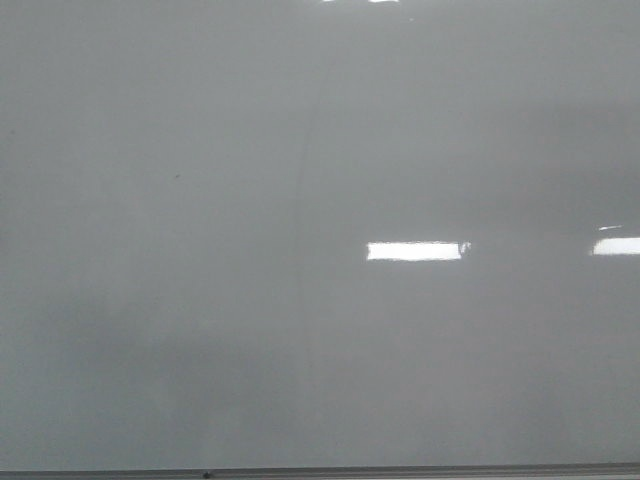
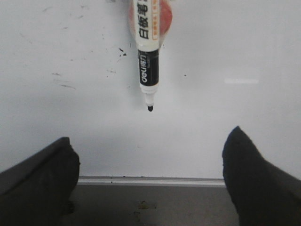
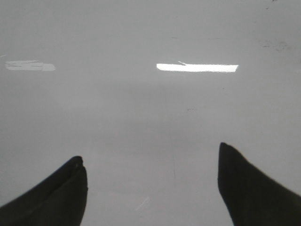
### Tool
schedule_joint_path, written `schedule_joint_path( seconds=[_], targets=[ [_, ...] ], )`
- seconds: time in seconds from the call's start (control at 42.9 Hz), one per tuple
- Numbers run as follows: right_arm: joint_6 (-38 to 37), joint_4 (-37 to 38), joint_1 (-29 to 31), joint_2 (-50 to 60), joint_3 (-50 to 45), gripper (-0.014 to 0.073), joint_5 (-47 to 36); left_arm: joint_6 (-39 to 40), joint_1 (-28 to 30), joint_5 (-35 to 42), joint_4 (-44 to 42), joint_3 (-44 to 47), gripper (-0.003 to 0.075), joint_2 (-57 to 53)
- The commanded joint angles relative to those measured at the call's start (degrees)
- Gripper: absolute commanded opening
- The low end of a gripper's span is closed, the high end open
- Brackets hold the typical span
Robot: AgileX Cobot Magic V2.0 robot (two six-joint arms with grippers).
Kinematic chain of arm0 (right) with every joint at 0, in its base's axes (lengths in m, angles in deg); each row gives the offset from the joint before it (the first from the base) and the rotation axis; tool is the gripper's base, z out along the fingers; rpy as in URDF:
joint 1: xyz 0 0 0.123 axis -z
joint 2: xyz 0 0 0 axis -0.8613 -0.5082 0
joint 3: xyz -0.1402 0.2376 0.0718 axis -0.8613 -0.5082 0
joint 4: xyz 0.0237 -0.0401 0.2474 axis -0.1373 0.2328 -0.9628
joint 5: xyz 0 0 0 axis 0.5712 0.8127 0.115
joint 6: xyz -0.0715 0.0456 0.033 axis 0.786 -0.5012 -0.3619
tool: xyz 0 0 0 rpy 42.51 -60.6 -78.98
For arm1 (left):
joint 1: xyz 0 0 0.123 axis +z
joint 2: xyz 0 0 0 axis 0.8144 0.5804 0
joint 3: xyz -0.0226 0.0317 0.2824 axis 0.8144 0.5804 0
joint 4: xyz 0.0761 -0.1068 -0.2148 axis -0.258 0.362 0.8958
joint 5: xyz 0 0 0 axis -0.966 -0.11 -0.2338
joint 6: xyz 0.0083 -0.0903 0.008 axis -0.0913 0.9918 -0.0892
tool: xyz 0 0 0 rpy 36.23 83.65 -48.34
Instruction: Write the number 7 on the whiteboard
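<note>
The whiteboard [image 1: 200, 150] fills the front view, glossy pale grey with bright light reflections. No black number 7 shows on it in any view. Neither gripper shows in the front view. In the left wrist view a white marker [image 2: 147, 42] with a black collar is held in front of the whiteboard [image 2: 235, 47] by a person's fingers, its bare black tip [image 2: 150, 108] pointing toward my left gripper [image 2: 151, 134]. That gripper is open and empty, a short way from the tip. My right gripper [image 3: 149, 150] is open and empty over bare whiteboard [image 3: 150, 108].
The board's thin grey metal edge strip [image 2: 150, 181] runs between the left fingers, with a dull grey surface [image 2: 150, 207] beyond it. The strip also shows in the front view [image 1: 400, 470]. A person's fingertips show behind the marker. Small black specks [image 2: 122, 52] dot the board.
</note>
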Motion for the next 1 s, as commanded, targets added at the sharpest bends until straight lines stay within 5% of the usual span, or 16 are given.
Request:
schedule_joint_path(
  seconds=[0.0, 0.326, 0.979],
  targets=[
    [0.2, -0.38, 0.07, -0.79, 2.16, 0.0593, -4.21, 0.41, 0.08, 7.63, 0.57, -2.13, 0.0597, 3.29],
    [0.2, -0.38, 0.07, -0.79, 2.16, 0.0593, -4.21, 0.0, 0.08, 25.27, -2.76, -2.13, 0.0574, 15.33],
    [0.2, -0.38, 0.07, -0.79, 2.16, 0.0593, -3.62, 0.0, -0.04, 32.1, -4.15, -2.13, 0.0103, 17.59]
  ],
)
